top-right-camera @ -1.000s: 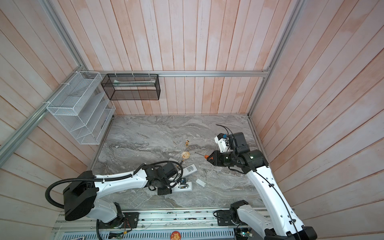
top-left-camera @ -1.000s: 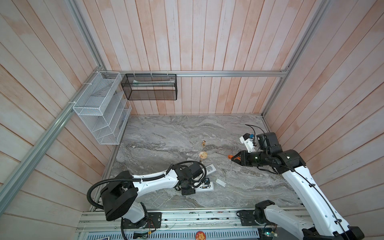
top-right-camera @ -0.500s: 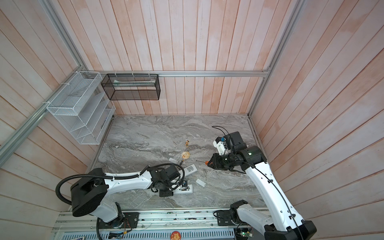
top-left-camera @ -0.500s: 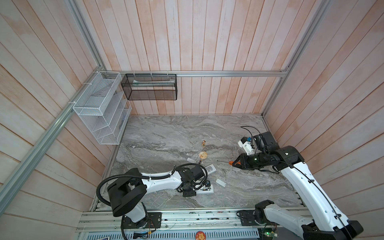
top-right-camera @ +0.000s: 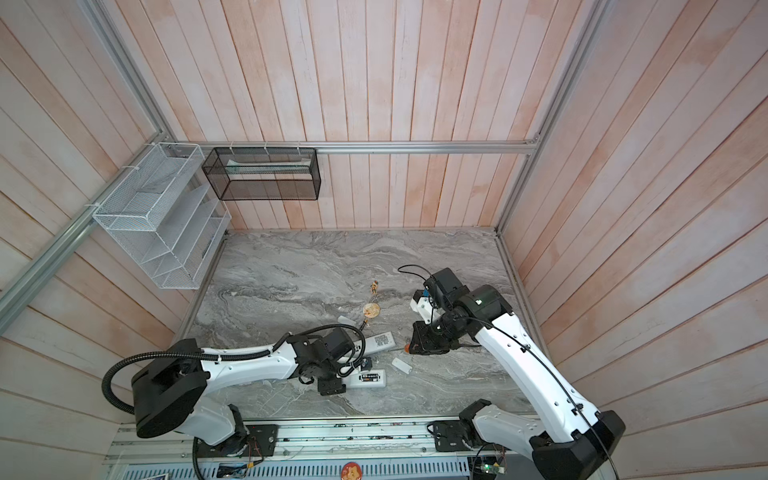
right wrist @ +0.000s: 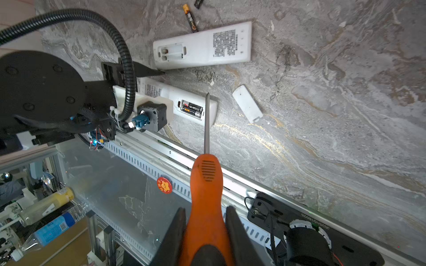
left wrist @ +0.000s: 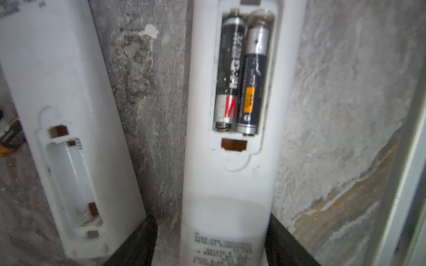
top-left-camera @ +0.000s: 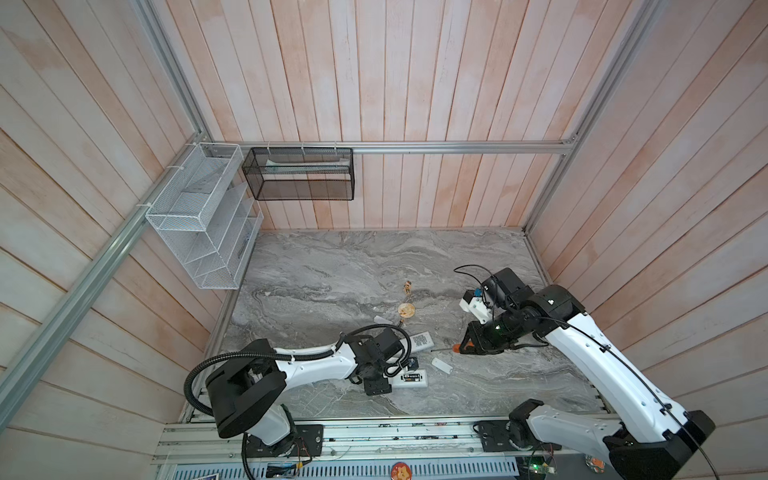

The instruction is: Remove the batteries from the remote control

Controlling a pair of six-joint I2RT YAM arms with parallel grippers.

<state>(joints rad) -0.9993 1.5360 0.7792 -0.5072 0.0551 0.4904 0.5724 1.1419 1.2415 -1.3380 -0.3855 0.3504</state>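
Observation:
A white remote control (top-left-camera: pixel 409 379) (left wrist: pixel 230 184) lies back-up near the table's front edge, its compartment uncovered. Two batteries (left wrist: pixel 230 76) (right wrist: pixel 191 108) sit side by side in it. My left gripper (left wrist: pixel 211 218) (top-left-camera: pixel 388 374) straddles the remote's label end, open, with a gap on one side. My right gripper (right wrist: pixel 206 209) (top-left-camera: pixel 471 343) is shut on the orange-handled screwdriver (right wrist: pixel 207 184), whose tip hovers over the remote's far end. A loose battery (right wrist: pixel 190 18) lies beyond a second remote (right wrist: pixel 202 46) (left wrist: pixel 62 115) with an empty compartment.
A white cover plate (right wrist: pixel 247 107) (top-left-camera: pixel 441 364) lies right of the remotes. A round wooden charm (top-left-camera: pixel 406 309) lies mid-table. A white wire rack (top-left-camera: pixel 199 216) and a black mesh basket (top-left-camera: pixel 299 174) hang at the back left. The metal front rail (right wrist: pixel 175 159) runs close by.
My left gripper's jaws have widened around the remote. My right arm has come down and forward with the screwdriver, toward the remote.

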